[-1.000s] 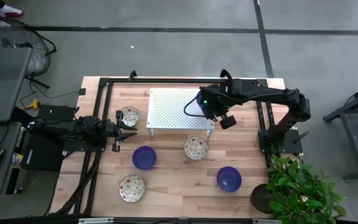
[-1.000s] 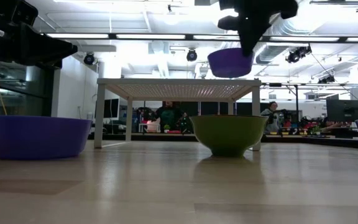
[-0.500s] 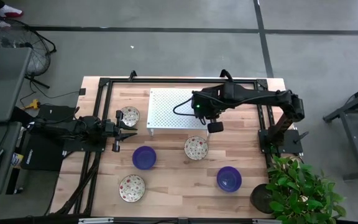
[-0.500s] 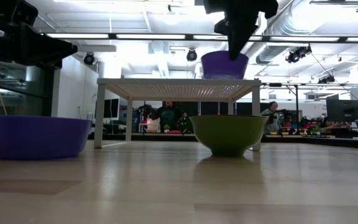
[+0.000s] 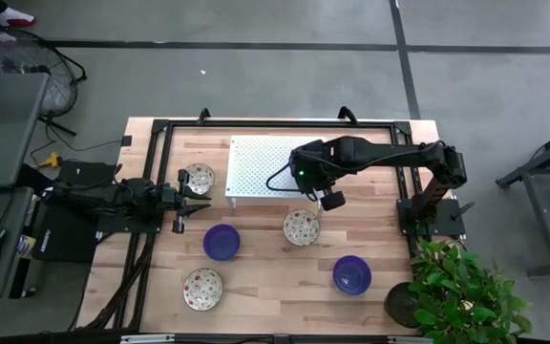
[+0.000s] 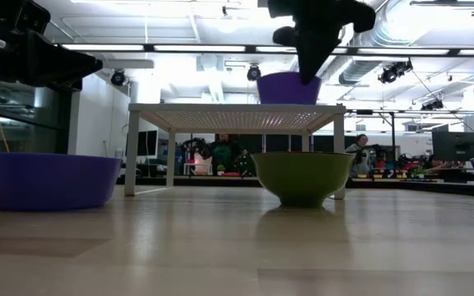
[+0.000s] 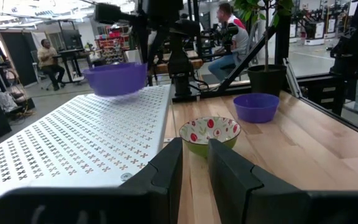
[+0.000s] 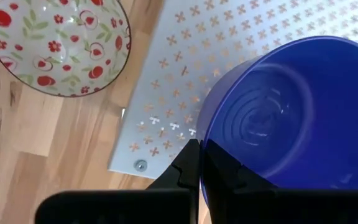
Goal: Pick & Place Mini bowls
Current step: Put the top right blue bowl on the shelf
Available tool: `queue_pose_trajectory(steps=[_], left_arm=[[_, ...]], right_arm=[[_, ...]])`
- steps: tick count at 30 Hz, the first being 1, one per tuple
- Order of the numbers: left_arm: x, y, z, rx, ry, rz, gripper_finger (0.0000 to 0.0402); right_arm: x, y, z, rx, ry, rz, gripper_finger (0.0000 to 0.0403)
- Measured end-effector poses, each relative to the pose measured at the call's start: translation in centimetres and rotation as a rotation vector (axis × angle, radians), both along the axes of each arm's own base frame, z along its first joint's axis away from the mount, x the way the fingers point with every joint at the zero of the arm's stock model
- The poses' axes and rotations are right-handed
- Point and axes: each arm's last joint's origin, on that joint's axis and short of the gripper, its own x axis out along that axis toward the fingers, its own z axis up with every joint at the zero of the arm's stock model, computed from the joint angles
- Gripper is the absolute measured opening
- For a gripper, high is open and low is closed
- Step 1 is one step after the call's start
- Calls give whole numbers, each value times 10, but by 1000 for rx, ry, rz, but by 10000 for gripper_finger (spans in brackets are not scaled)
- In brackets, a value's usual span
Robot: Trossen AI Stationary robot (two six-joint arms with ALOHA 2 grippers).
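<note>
A: Bowls, six in all. Right gripper (image 8: 199, 163) is shut on the rim of a blue bowl (image 8: 291, 118), one jaw inside the wall, one outside.

B: Where is that bowl?

A: Over the rack (image 5: 277, 167), near the rack's right front corner. Low view puts its base at or just above the rack top; cannot tell if it touches.

B: Other five?

A: Patterned bowl (image 5: 199, 178) just off the rack's left edge. Second patterned bowl (image 5: 301, 226) on the bench in front of the rack's right front corner. Blue bowl two (image 5: 222, 242) mid-bench, left of that. Third patterned bowl (image 5: 202, 288) near the bench's front edge. Blue bowl three (image 5: 351, 274) toward the front right corner.

B: Left gripper (image 7: 193, 163)?

A: Waiting at the bench's left side, pointed toward the rack. Jaws partly open with a narrow gap, holding nothing.

B: Handling?

A: My guess: small, rigid, light, one jaw pinch carries it level enough. Glossy wall, so likely slippery. Could be ceramic or plastic, so treat as chippable and set down gently. Rim is the only real hold; body looks too wide and round for these jaws. With an off-centre rim grip the bowl may tilt or swing.
</note>
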Motion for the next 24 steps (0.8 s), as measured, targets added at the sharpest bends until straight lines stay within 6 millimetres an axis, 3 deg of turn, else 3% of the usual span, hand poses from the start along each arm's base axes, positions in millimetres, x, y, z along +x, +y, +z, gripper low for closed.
queue_pose_trajectory(steps=[4, 24], left_arm=[[0, 0, 0, 0, 0, 0, 72], [0, 0, 0, 0, 0, 0, 72]], right_arm=[[6, -4, -7, -2, 11, -1, 0], [7, -8, -7, 30, -25, -134, 11]])
